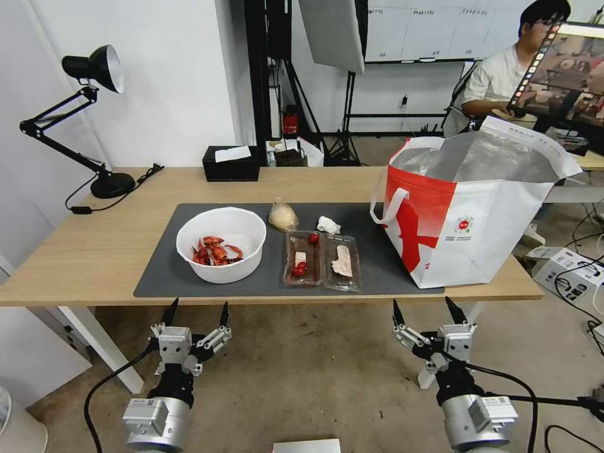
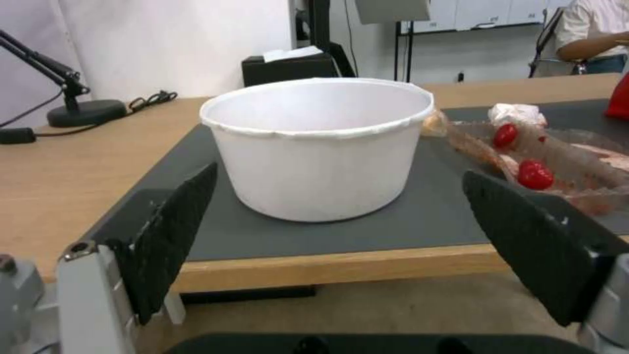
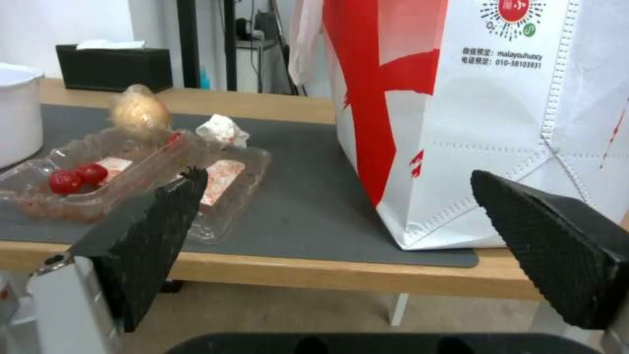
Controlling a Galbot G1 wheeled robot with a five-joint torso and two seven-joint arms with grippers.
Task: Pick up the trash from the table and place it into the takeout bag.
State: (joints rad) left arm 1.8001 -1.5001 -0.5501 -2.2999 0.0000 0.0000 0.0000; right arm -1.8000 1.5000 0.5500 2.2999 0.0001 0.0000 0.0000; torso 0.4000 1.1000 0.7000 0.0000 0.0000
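1. A long light-wood table (image 1: pixel 94 251) crosses the middle of the head view, with a dark grey rectangular mat (image 1: pixel 157 277) lying flat on it.
2. On the left part of the mat stands a round white bowl (image 1: pixel 221 244), smooth-walled with a thin lip, holding red shellfish shells (image 1: pixel 215 250).
3. Just right of the bowl lies a clear plastic double tray (image 1: pixel 322 260), crinkled and shiny, with small round red tomatoes (image 1: pixel 300 268) in its left half.
4. Behind the tray, toward the middle of the frame, sit a knotted clear bag (image 1: pixel 282 215) with a beige filling and, to its right, a crumpled white tissue (image 1: pixel 328 224).
5. At the right end of the table stands the takeout bag (image 1: pixel 465 226), a boxy red-and-white tote with silver foil lining, white strap handles and a round red logo, its mouth gaping.
6. A black tissue box (image 1: pixel 231 163) sits at the far edge, and a black desk lamp (image 1: pixel 88 119) in the upper left.
7. The left gripper (image 1: pixel 196 313) hangs below the table's near edge at lower left, its dark pointed fingers spread wide and holding nothing.
8. The right gripper (image 1: pixel 430 309) hangs at lower right, likewise spread and holding nothing.
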